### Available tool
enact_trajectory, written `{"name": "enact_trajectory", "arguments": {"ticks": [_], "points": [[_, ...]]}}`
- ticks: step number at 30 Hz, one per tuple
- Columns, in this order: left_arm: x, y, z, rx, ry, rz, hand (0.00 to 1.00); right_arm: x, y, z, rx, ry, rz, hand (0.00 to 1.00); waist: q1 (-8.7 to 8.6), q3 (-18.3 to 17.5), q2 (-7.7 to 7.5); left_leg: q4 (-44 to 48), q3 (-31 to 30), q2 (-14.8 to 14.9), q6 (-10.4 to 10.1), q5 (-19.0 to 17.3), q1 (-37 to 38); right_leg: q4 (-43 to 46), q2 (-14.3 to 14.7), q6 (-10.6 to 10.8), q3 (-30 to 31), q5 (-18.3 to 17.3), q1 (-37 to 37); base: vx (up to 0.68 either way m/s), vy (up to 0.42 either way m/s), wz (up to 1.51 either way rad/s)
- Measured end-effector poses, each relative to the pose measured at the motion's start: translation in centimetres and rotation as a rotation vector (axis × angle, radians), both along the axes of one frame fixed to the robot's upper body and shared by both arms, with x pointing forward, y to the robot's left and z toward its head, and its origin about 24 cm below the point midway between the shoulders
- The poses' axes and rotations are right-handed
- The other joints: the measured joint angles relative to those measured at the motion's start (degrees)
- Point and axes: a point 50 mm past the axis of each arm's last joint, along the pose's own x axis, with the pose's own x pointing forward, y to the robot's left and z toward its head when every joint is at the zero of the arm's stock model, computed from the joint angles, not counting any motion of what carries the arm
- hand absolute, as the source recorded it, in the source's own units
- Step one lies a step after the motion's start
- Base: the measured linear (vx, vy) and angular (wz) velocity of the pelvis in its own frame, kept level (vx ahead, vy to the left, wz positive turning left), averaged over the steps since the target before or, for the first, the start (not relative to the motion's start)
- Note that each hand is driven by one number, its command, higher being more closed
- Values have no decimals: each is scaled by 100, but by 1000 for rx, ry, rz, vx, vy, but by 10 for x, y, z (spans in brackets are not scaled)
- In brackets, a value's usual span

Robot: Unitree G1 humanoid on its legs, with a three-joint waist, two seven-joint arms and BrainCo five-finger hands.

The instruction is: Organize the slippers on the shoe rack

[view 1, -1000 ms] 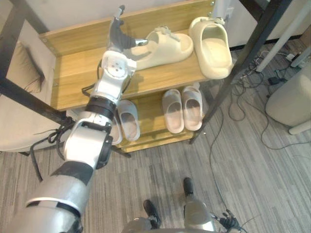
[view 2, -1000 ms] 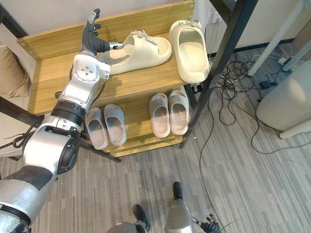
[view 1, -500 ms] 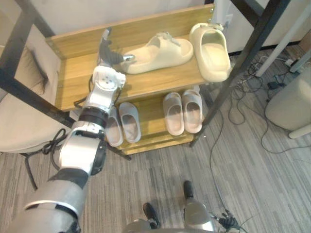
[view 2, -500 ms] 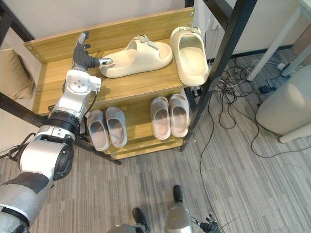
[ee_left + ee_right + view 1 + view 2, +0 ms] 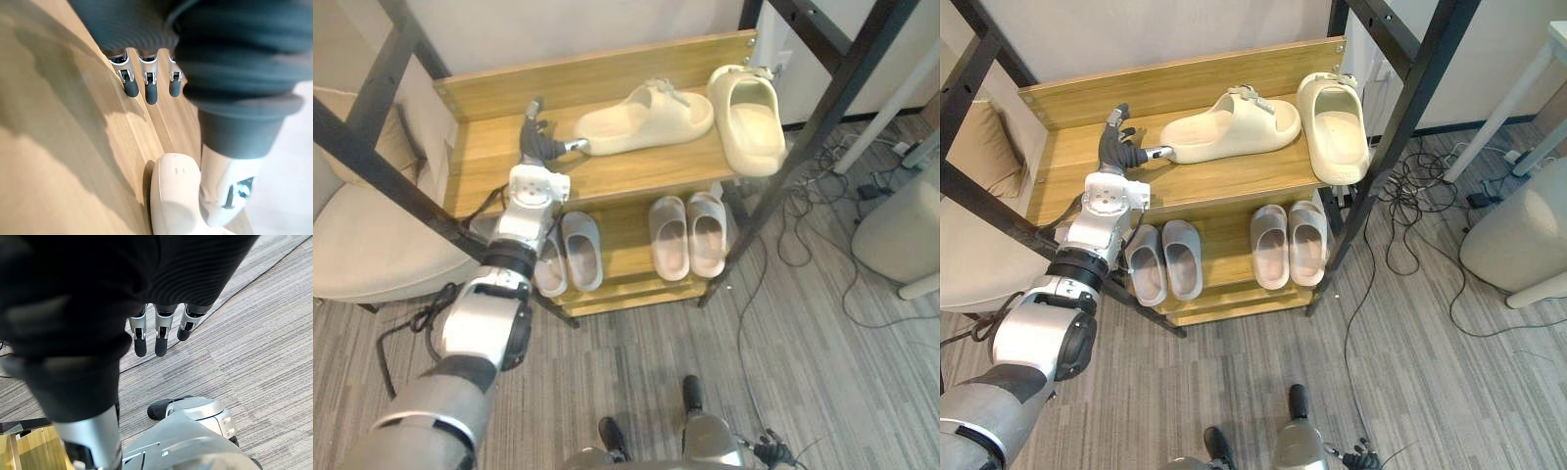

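Note:
Two cream slippers sit on the top shelf of a wooden shoe rack [image 5: 489, 157]. One cream slipper [image 5: 646, 116] lies crosswise with its heel to the left. The other cream slipper [image 5: 751, 117] points forward at the right end. My left hand [image 5: 540, 147] hovers over the shelf just left of the crosswise slipper, fingers straight. Its thumb [image 5: 225, 191] lies beside the slipper's heel [image 5: 176, 196], and its fingers [image 5: 145, 90] stretch over bare wood. My right hand [image 5: 156, 340] hangs open over the floor.
On the lower shelf stand two pairs of pale slippers, one at the left [image 5: 1163, 259] and one at the right [image 5: 1290, 243]. Black frame posts [image 5: 822, 108] cross in front of the rack. A beige cushioned seat [image 5: 372, 245] is at the left; cables [image 5: 1410, 186] lie on the floor at the right.
My left hand has drawn back left and toward the shelf's front, off the crosswise slipper's heel. The camera view has shifted. The slippers stay where they were.

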Motion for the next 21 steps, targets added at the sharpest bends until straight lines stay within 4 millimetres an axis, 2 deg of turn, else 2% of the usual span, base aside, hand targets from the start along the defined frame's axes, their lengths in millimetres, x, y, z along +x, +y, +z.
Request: {"name": "enact_trajectory", "arguments": {"ticks": [5,9,13,21], "points": [[-4,-16,-7,-17,-6,-66,0,2,3,0,7,-2,4,0,30,-49,-69,-19,-53,-2,6,23,8,-2,-2,-2,-48,-4,30,-14,-26,6],[-10,-42,-10,-14,-25,-159,0,2,3,0,7,-1,6,0,83,-59,-82,-164,-112,-13,5,124,49,-2,-7,-4,-128,-6,40,-14,-20,8],[-15,-57,-17,-38,-17,-207,0,2,4,-1,9,5,6,0,93,-64,-86,-199,-111,-16,6,125,137,-3,-8,-1,-141,-22,117,0,0,0],[-19,-57,-21,-80,-26,-223,0,4,5,-1,11,2,7,0,93,-91,-107,-272,-104,-22,8,153,181,-4,-9,6,-160,-26,124,0,0,0]]}}
